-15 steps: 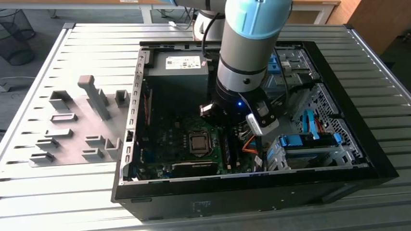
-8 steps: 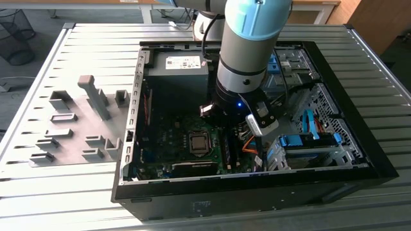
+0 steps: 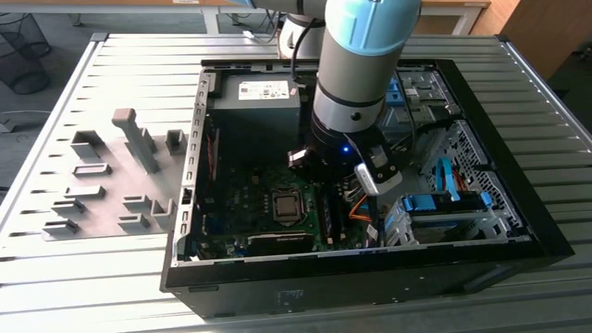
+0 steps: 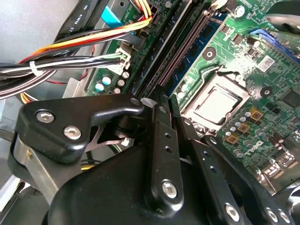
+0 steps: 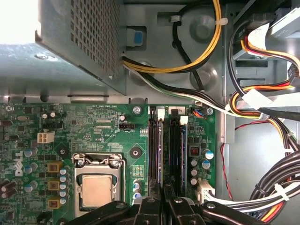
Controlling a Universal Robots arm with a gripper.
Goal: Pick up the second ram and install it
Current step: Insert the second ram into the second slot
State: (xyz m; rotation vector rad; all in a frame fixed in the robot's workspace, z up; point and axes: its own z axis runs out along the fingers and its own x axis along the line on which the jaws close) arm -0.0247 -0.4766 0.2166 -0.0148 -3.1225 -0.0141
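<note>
Closest to the wrist, your claw [image 4: 168,105] has its two black fingers drawn together with a thin slit between them. You cannot tell from either wrist view whether a board edge is pinched in that slit or the tips merely bear on it. Directly ahead of the tips, the second ram [image 4: 199,47] shows in the second wrist view as a green-blue strip standing on edge in the memory slot nearest the processor socket [image 4: 218,105]. In the first wrist view the claw [image 5: 164,199] hangs over the near end of the slot bank, with the stick [image 5: 157,150] running away from it between the pale latches. By my reading, you are in the install step: the board looks to be in its slot rather than carried, though whether it is fully seated is not clear. The next move calls for a straight push along the slot line, even pressure at both ends, and care that the latches close. Beyond the slots, the cable bundle [image 5: 262,108] lies just beside the bank, so keep the wrist from snagging it. Farther out, in the exterior view, the arm [image 3: 361,69] reaches down into the open computer case [image 3: 370,277], which lies on the ribbed table [image 3: 74,277] beside the grey upright blocks [image 3: 120,187].
</note>
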